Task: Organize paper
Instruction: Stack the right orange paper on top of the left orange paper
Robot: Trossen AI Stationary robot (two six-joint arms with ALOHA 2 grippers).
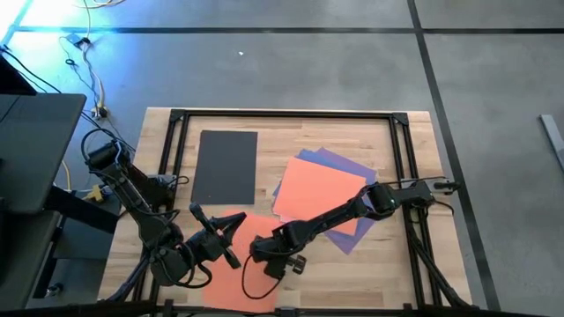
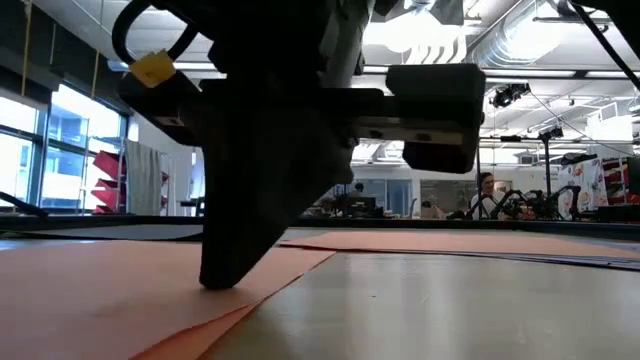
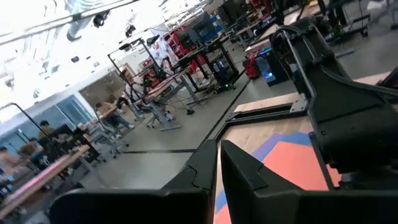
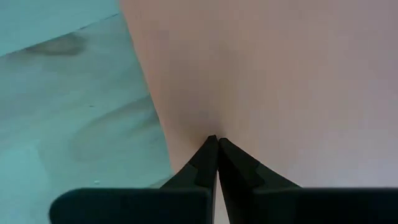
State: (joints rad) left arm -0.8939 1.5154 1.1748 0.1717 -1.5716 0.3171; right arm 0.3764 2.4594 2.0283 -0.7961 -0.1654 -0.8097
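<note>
1. Right gripper (image 1: 257, 249): fingers pressed together, tips planted on the pink sheet (image 1: 231, 283) at the table's (image 1: 414, 273) near edge.
2. Left gripper (image 1: 236, 219): jaws closed on nothing, raised just left of the right one.
3. Orange sheet (image 1: 319, 195) lies centre-right over the purple sheet (image 1: 339, 163), blue sheet (image 3: 283, 140) beneath.
4. Dark grey sheet (image 1: 226, 167) lies apart, far left.

Matt coloured paper sheets (image 1: 319, 197) on a pale, smooth wooden table (image 1: 398, 255) with black metal frame (image 1: 282, 114)
</note>
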